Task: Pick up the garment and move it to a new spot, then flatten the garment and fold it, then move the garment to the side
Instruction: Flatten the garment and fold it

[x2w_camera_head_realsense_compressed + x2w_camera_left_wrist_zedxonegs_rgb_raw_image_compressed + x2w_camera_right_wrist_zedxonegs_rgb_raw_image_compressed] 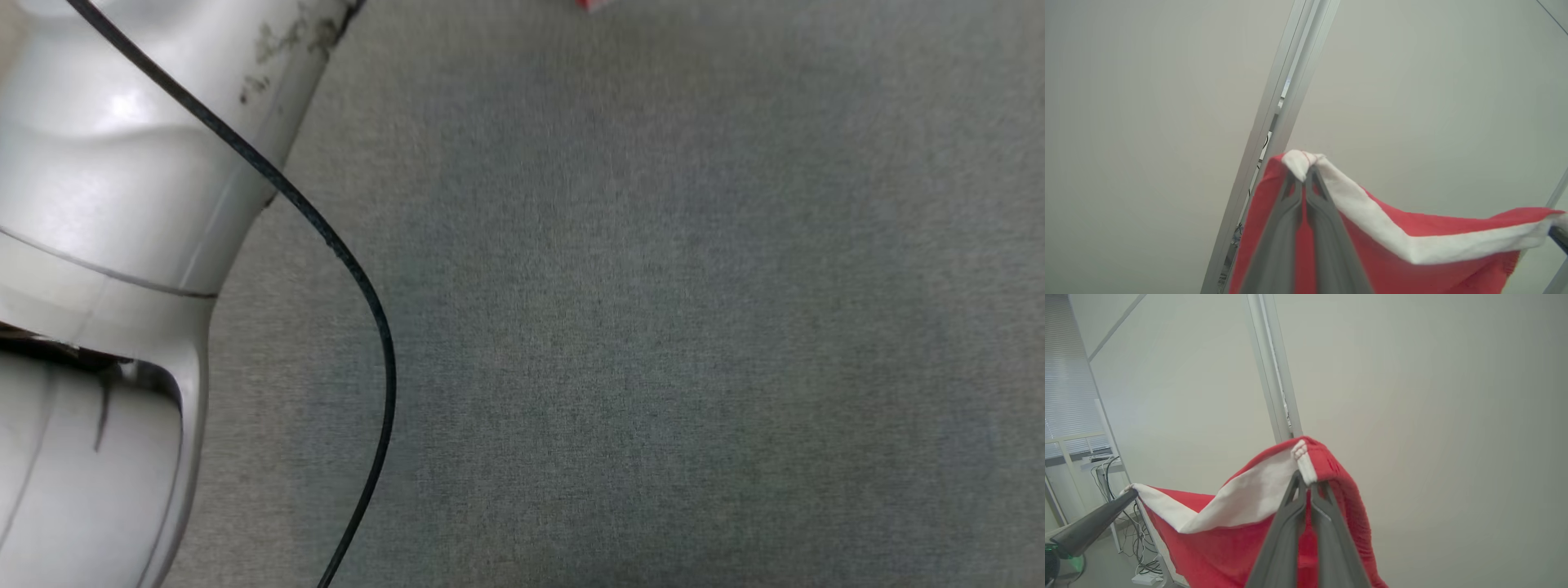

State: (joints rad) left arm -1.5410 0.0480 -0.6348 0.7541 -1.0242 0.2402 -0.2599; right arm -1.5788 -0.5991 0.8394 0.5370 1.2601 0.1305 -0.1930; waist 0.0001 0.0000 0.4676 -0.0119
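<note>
The garment [1412, 253] is red knit with a white band along its edge. It hangs stretched in the air between my two grippers. In the left wrist view my left gripper [1304, 173] is shut on one white corner. In the right wrist view my right gripper [1306, 479] is shut on the other corner, with the red cloth [1216, 543] sagging below it. The left gripper [1128, 494] also shows there at the far end of the band. In the head view a tiny red scrap of garment [589, 4] peeks in at the top edge.
A grey cloth-covered table [653, 327] spreads under the head camera. My pale arm [106, 204] and a black cable [359, 278] cross its left side. Behind the garment stand pale wall panels with a metal post [1274, 375]; cables and a shelf [1106, 465] lie at the left.
</note>
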